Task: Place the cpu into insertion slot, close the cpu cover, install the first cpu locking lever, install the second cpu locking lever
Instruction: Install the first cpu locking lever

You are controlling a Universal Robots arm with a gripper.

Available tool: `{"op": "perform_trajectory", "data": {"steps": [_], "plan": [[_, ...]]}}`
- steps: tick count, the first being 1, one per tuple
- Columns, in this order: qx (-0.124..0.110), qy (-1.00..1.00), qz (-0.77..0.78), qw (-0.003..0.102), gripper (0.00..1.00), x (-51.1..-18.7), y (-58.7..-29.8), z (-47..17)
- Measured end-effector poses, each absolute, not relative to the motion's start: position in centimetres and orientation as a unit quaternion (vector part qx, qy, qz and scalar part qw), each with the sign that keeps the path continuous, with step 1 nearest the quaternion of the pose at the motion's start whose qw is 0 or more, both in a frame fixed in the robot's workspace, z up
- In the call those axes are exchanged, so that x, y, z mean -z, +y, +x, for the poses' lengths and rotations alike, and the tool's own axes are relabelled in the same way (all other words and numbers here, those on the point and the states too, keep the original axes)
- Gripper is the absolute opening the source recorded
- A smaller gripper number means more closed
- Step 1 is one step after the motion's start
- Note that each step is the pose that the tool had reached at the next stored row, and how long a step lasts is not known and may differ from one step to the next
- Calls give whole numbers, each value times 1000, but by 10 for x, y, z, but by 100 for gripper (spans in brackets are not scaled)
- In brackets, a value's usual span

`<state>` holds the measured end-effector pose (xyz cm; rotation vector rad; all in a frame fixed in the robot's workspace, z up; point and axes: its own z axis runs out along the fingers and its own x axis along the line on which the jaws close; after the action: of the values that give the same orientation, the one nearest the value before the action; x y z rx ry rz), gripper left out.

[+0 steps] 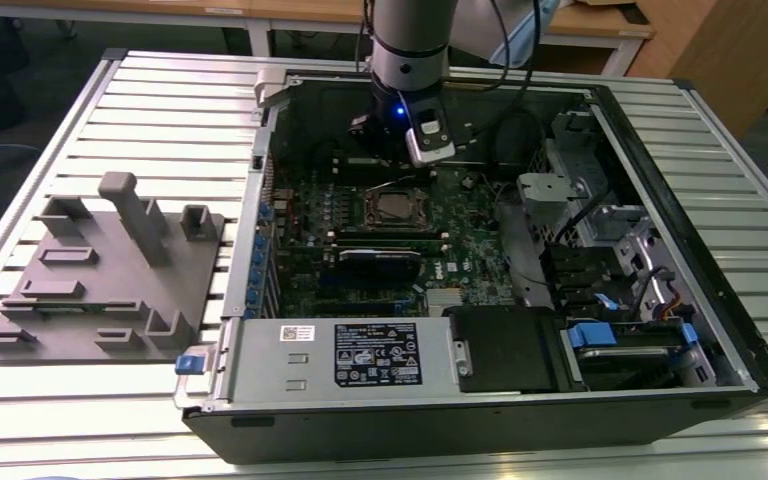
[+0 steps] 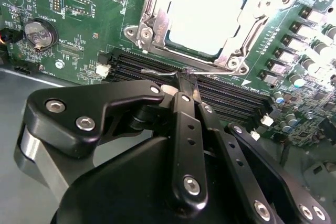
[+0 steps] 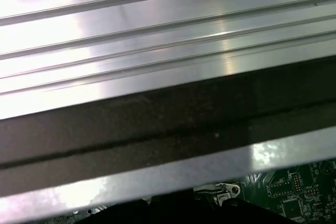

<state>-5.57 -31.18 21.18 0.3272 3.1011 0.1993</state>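
Slatted table (image 1: 157,90) bears case (image 1: 491,428); pincer (image 2: 185,80) over memory slots (image 2: 233,100) beside cpu cover (image 2: 151,17).

Silver-tan cpu (image 2: 205,17), green motherboard (image 2: 79,40)

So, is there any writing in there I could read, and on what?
Black-and-white label on the grey box: print too small to read.
Motherboard, white lettering near the coin battery: too small to read surely.
Nothing quotable but DELL, in white on the motherboard.
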Motion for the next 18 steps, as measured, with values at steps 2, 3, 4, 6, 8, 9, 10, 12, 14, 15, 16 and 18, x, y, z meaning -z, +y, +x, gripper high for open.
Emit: {"op": "perform_trajectory", "data": {"steps": [2, 3, 4, 6, 8, 9, 10, 12, 14, 15, 16, 18], "plan": [[-64, 991, 116, 9, 10, -211, -312, -56], [-64, 990, 124, 10, 10, -211, -312, -56], [-63, 989, 133, 10, 10, -210, -312, -56], [-63, 987, 150, 11, 10, -209, -312, -56], [-63, 984, 168, 13, 10, -208, -312, -56], [-63, 981, 185, 14, 10, -208, -312, -56], [-61, 977, 205, 15, 10, -207, -311, -56], [-61, 974, 220, 16, 10, -206, -311, -56], [-60, 971, 232, 17, 10, -206, -311, -56], [-59, 970, 237, 17, 10, -206, -311, -56], [-58, 968, 241, 18, 10, -206, -311, -55], [-57, 966, 250, 19, 10, -206, -311, -55]]}}
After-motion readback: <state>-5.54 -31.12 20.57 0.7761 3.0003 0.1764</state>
